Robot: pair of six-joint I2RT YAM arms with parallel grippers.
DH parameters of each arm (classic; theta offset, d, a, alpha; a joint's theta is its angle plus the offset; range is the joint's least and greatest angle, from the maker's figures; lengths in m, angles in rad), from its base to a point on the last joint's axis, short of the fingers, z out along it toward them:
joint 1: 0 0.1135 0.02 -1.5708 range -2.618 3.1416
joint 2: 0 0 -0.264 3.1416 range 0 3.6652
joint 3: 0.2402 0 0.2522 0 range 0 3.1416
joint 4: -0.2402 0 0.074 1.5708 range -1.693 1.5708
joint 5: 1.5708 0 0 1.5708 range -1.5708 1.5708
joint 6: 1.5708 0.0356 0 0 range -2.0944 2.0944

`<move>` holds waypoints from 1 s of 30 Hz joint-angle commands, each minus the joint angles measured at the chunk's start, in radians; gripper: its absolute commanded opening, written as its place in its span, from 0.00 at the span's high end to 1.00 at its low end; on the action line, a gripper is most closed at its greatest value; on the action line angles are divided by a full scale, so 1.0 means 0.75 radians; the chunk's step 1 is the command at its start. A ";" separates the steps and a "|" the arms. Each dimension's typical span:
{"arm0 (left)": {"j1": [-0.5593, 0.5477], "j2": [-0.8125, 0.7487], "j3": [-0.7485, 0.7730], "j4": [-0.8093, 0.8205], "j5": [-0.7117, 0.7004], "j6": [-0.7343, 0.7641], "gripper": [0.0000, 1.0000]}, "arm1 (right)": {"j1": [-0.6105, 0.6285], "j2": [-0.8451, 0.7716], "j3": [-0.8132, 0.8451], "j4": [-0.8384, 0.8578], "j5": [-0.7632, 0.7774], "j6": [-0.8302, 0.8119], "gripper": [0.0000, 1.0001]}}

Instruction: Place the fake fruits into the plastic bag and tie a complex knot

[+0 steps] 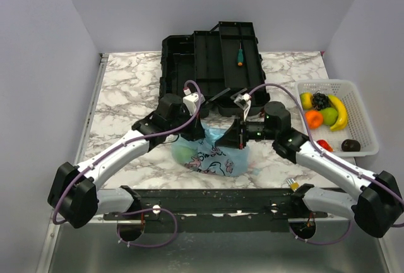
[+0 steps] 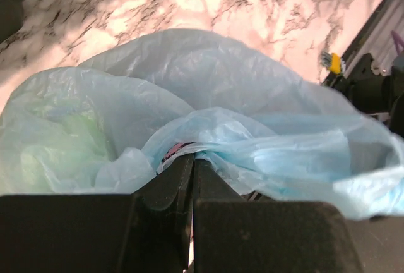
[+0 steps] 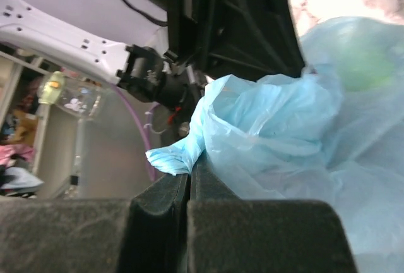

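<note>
Pinching the plastic bag (image 1: 216,157), near middle of the table (image 1: 126,83), with left gripper (image 2: 192,160) and right gripper (image 3: 189,175) clamped tight on bunched folds; likely handling light, limp, slippery, so gripping gathered plastic.

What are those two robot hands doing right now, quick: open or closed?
Left hand: closed, pinching a fold of the light-blue plastic bag.
Right hand: closed, pinching another bunched part of the same bag.

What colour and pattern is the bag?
The plastic bag is light blue with pink-and-dark cartoon print, clearest in top external view.
</note>
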 commanded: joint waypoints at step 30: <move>0.086 -0.009 -0.380 0.884 0.700 -0.663 1.00 | 0.254 -0.194 0.293 -0.582 0.248 -0.349 0.12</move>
